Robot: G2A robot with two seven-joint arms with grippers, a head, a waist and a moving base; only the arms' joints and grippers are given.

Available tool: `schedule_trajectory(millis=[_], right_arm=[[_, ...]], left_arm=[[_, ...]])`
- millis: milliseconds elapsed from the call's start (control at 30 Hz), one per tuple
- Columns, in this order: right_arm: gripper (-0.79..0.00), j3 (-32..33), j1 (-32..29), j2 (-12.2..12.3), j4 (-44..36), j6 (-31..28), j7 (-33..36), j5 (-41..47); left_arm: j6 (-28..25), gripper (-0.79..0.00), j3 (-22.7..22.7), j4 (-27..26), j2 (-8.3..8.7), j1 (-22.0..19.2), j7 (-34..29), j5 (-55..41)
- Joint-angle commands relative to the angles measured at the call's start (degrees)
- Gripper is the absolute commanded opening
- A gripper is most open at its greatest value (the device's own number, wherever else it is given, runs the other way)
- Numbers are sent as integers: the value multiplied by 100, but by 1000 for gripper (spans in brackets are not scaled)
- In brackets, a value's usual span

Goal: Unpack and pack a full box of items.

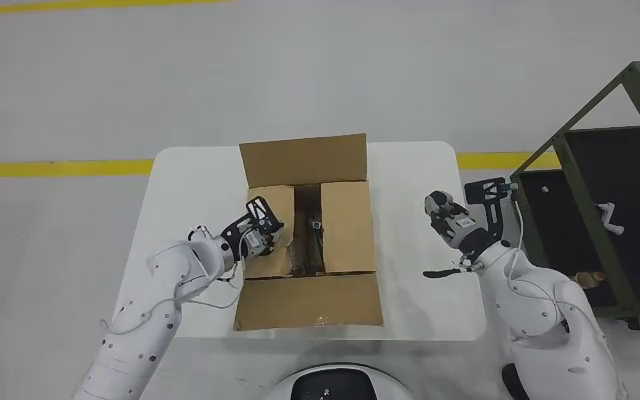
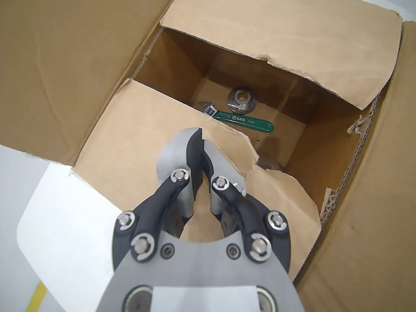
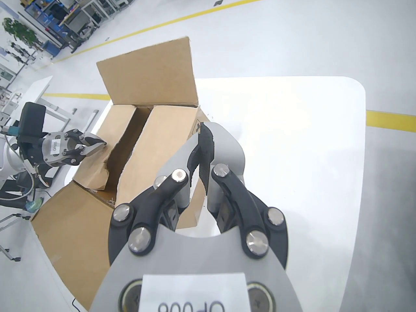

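Operator: How's my left claw?

Spotter: Your left claw (image 2: 201, 134) is clenched, fingertips together, right at the torn edge of the left inner flap (image 2: 136, 131) of the box (image 1: 308, 300). It looks to rest on the cardboard there. Whether a sliver of flap is pinched between the pads, I can't tell you.

Operator: And the other one?

Spotter: Your right claw (image 3: 203, 131) is clenched too, gripping nothing. It hangs over the white table (image 1: 420, 170) to the right of the box, apart from it.

Operator: Where's the box, then?

Spotter: Mid-table. Its far flap stands up and its near flap lies out flat towards you. The two side flaps are folded partly over the opening, with a gap between them. Through that gap you have a green-handled wrench (image 2: 242, 119) lying on the box floor, and a round metal ring (image 2: 242, 99) just beside it.
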Motion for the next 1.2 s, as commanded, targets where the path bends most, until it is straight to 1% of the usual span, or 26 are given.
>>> schedule_trajectory(millis=[0,67,133,167,200,233,267,367,467,500,533,600,733,767,1167], right_arm=[[-785,-9,8,2,5,3,5,10],[-785,-20,24,4,20,2,3,13],[-785,-37,41,5,42,9,2,19],[-785,-49,50,6,50,6,2,22],[-785,-59,58,6,61,5,-2,22],[-785,-72,64,6,78,10,-6,26],[-785,-86,71,6,91,7,-9,31],[-785,-119,91,7,117,18,-21,34],[-785,-144,103,8,136,24,-23,45],[-785,-151,103,9,143,28,-20,46],[-785,-158,103,10,151,34,-15,47],[-785,-169,107,9,171,50,-27,88],[-785,-228,141,7,201,62,-36,93],[-785,-245,154,7,221,64,-34,90],[-785,-456,316,-3,326,115,-31,106]], left_arm=[[10,-785,-50,-47,10,-9,46,33],[124,-693,-119,-154,22,-15,226,178],[150,-619,-182,-230,31,9,423,186],[152,-505,-218,-281,36,18,514,185],[137,-422,-252,-327,44,29,571,195],[133,-163,-299,-404,51,29,654,202],[113,0,-339,-460,59,45,734,196],[2,0,-511,-647,89,98,1006,147],[-223,0,-713,-863,135,177,1353,193],[-378,0,-764,-1058,157,180,1640,350],[-583,0,-816,-1215,194,217,2052,743],[-655,0,-958,-1115,245,405,2623,1108],[-768,0,-1114,-1261,329,585,3663,1783],[-768,0,-1126,-1251,336,603,3747,1843],[-768,0,-1126,-1251,336,603,3747,1843]])
